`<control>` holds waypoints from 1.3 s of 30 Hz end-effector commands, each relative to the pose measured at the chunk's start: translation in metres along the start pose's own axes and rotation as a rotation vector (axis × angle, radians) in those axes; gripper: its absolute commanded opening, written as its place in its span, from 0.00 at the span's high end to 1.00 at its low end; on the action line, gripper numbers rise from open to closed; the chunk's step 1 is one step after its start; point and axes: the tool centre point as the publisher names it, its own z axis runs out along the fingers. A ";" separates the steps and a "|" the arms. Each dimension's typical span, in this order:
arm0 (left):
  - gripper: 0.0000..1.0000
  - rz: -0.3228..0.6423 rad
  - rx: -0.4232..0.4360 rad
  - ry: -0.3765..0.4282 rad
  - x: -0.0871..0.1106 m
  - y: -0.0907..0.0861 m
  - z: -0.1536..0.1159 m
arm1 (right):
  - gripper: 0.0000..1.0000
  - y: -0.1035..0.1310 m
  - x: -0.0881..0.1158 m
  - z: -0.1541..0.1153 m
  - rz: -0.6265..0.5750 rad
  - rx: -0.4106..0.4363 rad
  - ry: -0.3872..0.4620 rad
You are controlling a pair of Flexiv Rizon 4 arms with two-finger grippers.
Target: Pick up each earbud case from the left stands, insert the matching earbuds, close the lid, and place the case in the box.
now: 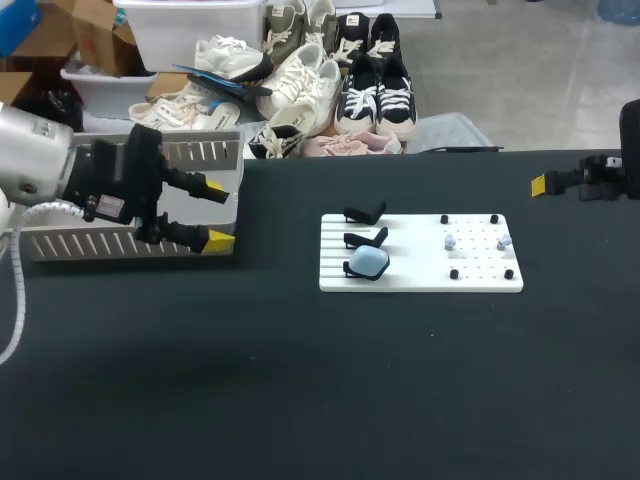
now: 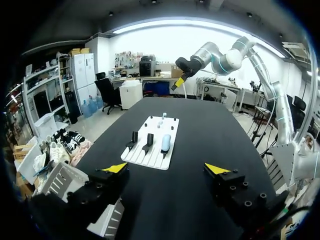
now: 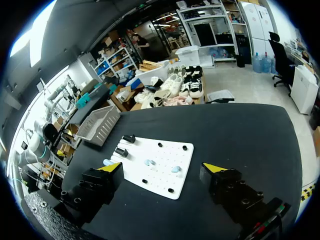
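Black table [image 1: 300, 380] stretches under both my arms, with a white board [image 1: 420, 282] lying flat near its middle. Three black stands [image 1: 365, 213] sit in a row along the board's left part, and the nearest of them carries a pale blue case [image 1: 367, 262], which looks closed. On the board's right part two pale blue earbuds [image 1: 450, 241] stand apart from each other, inside a square of four black pegs [image 1: 494, 218].

The box [image 1: 60, 245], a slotted grey crate, stands at the table's left side, well apart from the board. My left gripper [image 1: 217, 213] hangs at the box's right end, its fingers spread wide with nothing between them. Its nearer yellow tip lies over the box's front corner, and I cannot tell whether it touches. From that wrist the board lies well ahead of the gripper, with the case on the end stand of the row.

My right gripper [image 3: 162, 168] is out by the table's right edge, well apart from the board in the head view. Its fingers too are spread wide and grip nothing. From its wrist the board lies just ahead of the fingers, earbuds closest, the case showing just beside one yellow tip, the stands behind it and the box farther off.
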 end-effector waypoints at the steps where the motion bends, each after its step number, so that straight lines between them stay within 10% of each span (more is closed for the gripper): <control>1: 0.00 0.008 0.026 -0.027 -0.004 0.008 0.014 | 0.00 0.000 0.000 0.000 0.000 0.000 0.000; 24: 0.00 0.185 0.077 -0.067 -0.005 0.008 0.085 | 0.00 0.000 0.000 0.000 0.000 0.000 0.000; 39: 0.00 0.124 0.123 -0.079 0.004 0.003 0.133 | 0.00 0.000 0.000 0.000 0.000 0.000 0.000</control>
